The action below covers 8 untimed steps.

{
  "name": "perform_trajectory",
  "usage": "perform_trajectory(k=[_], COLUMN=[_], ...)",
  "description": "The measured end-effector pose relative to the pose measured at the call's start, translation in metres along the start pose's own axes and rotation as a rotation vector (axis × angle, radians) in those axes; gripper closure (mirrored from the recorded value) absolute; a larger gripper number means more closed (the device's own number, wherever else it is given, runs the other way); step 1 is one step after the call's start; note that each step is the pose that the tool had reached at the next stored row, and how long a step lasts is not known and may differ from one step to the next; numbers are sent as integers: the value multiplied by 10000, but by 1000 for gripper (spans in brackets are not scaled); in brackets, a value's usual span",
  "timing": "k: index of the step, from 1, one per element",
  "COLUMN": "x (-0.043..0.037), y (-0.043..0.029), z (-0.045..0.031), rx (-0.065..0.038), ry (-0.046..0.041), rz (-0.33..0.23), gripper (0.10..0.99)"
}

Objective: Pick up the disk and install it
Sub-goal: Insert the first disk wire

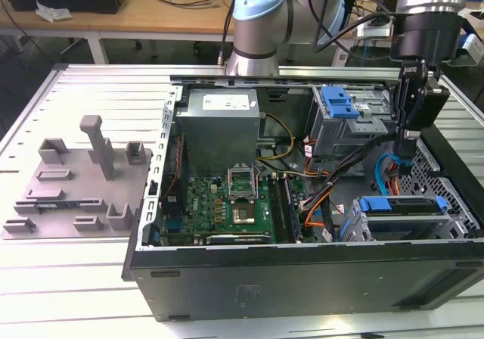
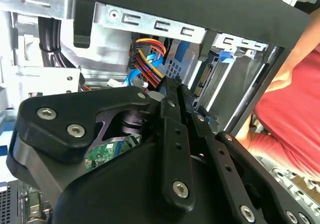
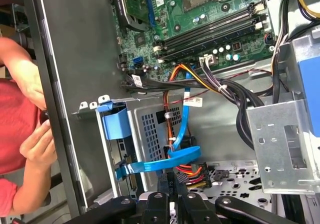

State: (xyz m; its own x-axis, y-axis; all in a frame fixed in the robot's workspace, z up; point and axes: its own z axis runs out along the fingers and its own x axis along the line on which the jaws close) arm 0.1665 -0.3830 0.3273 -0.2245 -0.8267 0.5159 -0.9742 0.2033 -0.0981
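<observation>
Gripper [image 1: 404, 165] hovers near the partly hidden disk [image 1: 401, 204].

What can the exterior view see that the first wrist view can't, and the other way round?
The exterior view takes in the grey plastic fixture beside the computer case, and the arm's blue joint. The first wrist view adds a person's hand at the case's edge. Both show the green motherboard, the orange cables and the gripper.
</observation>
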Motion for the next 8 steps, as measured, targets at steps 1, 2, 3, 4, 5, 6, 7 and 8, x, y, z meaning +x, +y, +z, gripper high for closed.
perform_trajectory(k=[1,2,3,4,5,6,7,8], x=[-4,-6,-10,-11,-11,-11,-11,-8], y=[-12,-20,-31,-33,-33,-33,-34,-34], z=[1,2,3,4,4,5,5,7], rx=[1,1,2,2,2,2,2,2], ry=[3,5,7,8,11,10,10,10], rz=[0,0,0,0,1,1,0,1], gripper=[925,925,925,925,925,925,925,925])
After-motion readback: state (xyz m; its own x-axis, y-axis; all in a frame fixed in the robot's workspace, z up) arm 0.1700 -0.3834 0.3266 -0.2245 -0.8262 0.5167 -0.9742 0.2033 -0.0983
